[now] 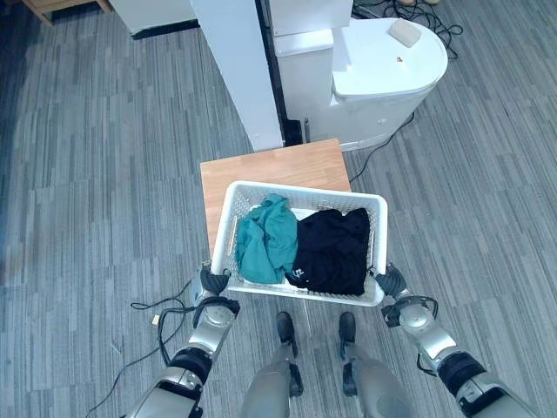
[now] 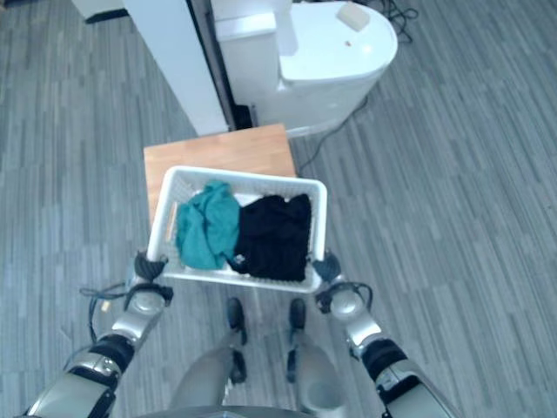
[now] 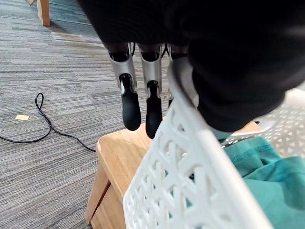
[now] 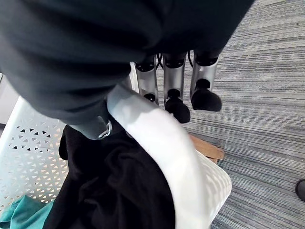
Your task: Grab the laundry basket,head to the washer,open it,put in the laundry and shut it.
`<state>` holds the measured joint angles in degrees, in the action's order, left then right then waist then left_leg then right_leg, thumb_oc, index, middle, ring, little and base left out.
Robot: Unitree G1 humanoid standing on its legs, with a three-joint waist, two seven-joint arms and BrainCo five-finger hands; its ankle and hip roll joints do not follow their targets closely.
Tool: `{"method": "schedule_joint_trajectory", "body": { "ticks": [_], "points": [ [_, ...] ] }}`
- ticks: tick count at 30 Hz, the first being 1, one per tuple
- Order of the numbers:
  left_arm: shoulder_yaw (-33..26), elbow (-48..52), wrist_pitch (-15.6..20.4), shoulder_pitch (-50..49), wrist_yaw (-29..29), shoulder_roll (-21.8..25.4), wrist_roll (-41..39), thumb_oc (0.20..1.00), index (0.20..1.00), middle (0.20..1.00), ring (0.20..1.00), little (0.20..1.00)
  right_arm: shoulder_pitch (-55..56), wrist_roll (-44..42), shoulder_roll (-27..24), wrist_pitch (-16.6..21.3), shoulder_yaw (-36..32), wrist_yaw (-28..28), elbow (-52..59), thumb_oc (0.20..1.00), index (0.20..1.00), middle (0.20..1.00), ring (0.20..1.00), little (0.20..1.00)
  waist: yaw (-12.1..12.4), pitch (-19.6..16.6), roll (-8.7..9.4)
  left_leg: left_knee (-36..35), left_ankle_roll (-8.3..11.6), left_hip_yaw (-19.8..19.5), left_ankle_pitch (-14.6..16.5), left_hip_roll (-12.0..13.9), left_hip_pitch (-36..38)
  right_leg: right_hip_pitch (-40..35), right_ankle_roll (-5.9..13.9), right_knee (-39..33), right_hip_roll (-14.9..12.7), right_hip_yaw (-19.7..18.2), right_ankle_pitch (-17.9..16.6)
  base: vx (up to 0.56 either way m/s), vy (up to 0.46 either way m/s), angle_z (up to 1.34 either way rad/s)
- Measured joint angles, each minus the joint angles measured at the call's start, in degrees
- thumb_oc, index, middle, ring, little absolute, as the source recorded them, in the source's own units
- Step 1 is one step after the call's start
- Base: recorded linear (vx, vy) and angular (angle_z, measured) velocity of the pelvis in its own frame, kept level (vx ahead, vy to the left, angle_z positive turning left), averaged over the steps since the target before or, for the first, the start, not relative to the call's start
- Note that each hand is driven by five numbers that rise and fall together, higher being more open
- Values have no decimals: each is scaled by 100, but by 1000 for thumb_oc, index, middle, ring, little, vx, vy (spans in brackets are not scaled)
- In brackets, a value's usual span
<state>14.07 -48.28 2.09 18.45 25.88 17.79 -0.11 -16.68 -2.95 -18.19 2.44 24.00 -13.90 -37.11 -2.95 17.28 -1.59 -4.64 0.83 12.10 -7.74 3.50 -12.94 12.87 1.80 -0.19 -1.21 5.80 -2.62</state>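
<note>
Currently: white laundry basket [image 1: 248,190], stiff lattice plastic, light load (teal cloth [image 1: 268,239] at 9, black cloth [image 1: 335,248] at 3). Left hand [image 1: 214,282], right hand [image 1: 391,283] clamp near rim corners, fingers outside wall; wooden stool [image 1: 270,165] underneath.

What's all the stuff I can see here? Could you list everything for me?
laundry basket: one, white lattice plastic, resting on the wooden stool, held at its two near corners
teal garment: one, teal, in the basket's left half
black garment: one, black, in the basket's right half, touching the teal one
wooden stool: one, light brown, under the basket
white machine: one, white with a rounded top, beyond the stool to the right
small beige block: one, on the machine's top
white panel: one, upright, beyond the stool
floor: grey striped planks
left hand: one, fingers curled over the basket's near left rim
right hand: one, fingers curled over the near right rim
</note>
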Motion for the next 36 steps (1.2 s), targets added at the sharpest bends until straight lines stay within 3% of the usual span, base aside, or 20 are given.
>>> {"method": "schedule_joint_trajectory", "body": {
  "ticks": [7, 18, 22, 24, 25, 26, 27, 28, 30, 33, 34, 35, 36],
  "points": [
    [-25, 1104, -62, -647, -311, 18, -281, 200, 200, 200, 200, 200, 309, -54, -274, -139, -347, 48, 658, 200, 200, 200, 200, 200, 3, 10, 6, 0, -2, -4, -2, -29, 248, -290, 0, -70, -10, 15, 1, 36, -39, 2],
    [-103, 3278, 34, -2375, -898, 65, -482, 200, 200, 200, 200, 200, 1663, -167, -494, 38, -1318, 305, 2615, 200, 200, 200, 200, 200, -22, -1, -33, -2, 47, -101, 30, 56, 788, -1020, 23, -341, 65, 125, 20, 13, -82, 5],
    [-141, 3893, 48, -2863, -1063, 227, -650, 200, 200, 200, 200, 200, 2269, -216, -492, 166, -1495, 445, 3240, 200, 200, 200, 200, 200, -145, -86, -65, 9, 160, -147, 116, 93, 1017, -1043, -108, -152, 111, 11, 118, -19, -24, -18],
    [-258, 4058, 56, -3052, -1051, 229, -830, 200, 200, 200, 200, 200, 2345, -265, -375, 165, -1449, 514, 3366, 200, 200, 200, 200, 200, -53, -139, 193, 530, 174, -820, 123, -35, 921, -791, -180, 104, -17, -589, 177, -11, 48, -125],
    [-241, 4009, 56, -3042, -1071, 215, -875, 200, 200, 200, 200, 200, 2405, -265, -485, 178, -1456, 535, 3478, 200, 200, 200, 200, 200, -54, -206, 138, 582, 203, -1087, 150, -60, 941, -827, -93, 111, -40, -686, 116, 33, 53, -116],
    [-102, 4019, 63, -3009, -1111, 192, -870, 200, 200, 200, 200, 200, 2601, -276, -668, 194, -1528, 547, 3549, 200, 200, 200, 200, 200, -183, -318, 23, 523, 302, -1230, 275, -55, 1013, -804, -40, 129, -20, -838, 84, 70, 92, -67],
    [-21, 4051, 64, -3054, -1144, 184, -864, 200, 200, 200, 200, 200, 2667, -280, -741, 201, -1646, 572, 3575, 200, 200, 200, 200, 200, -194, -407, -118, 408, 279, -1252, 335, -35, 1089, -794, -35, 145, 53, -878, 87, 36, 122, -58],
    [69, 4079, 84, -2933, -1220, 167, -857, 200, 200, 200, 200, 200, 2782, -394, -765, 202, -1789, 623, 3598, 200, 200, 200, 200, 200, -442, -465, -167, 213, 263, -1169, 434, 4, 1270, -760, 15, 147, 115, -1086, 58, 35, 123, -60],
    [75, 4094, 84, -2921, -1224, 183, -857, 200, 200, 200, 200, 200, 2811, -398, -743, 220, -1861, 668, 3710, 200, 200, 200, 200, 200, -557, -542, -172, 17, 159, -871, 629, 17, 1419, -591, 73, 211, 176, -1340, 37, -43, 136, -102],
    [57, 4099, 81, -2831, -1222, 320, -862, 200, 200, 200, 200, 200, 2690, -397, -544, 222, -1876, 652, 3788, 200, 200, 200, 200, 200, -743, -648, 137, -4, 25, 48, 714, -184, 1437, -91, 322, 393, 171, -2252, -125, -76, 69, -148],
    [21, 4100, 82, -2838, -1226, 318, -862, 200, 200, 200, 200, 200, 2678, -397, -551, 220, -1859, 652, 3792, 200, 200, 200, 200, 200, -765, -647, 148, -7, -9, 204, 737, -159, 1439, -86, 357, 403, 110, -2270, -135, -76, 7, -108],
    [16, 4102, 84, -2686, -1225, 323, -857, 200, 200, 200, 200, 200, 2764, -401, -539, 219, -1903, 636, 3794, 200, 200, 200, 200, 200, -925, -654, 258, -3, -41, 542, 759, -249, 1547, 30, 461, 398, 24, -2175, -219, -66, -48, -117],
    [-9, 4110, 85, -2721, -1220, 343, -857, 200, 200, 200, 200, 200, 2738, -405, -526, 212, -1832, 640, 3793, 200, 200, 200, 200, 200, -885, -649, 325, -6, -28, 956, 781, -263, 1639, 120, 518, 432, 41, -2122, -325, -40, -90, -189]
  ]
}}
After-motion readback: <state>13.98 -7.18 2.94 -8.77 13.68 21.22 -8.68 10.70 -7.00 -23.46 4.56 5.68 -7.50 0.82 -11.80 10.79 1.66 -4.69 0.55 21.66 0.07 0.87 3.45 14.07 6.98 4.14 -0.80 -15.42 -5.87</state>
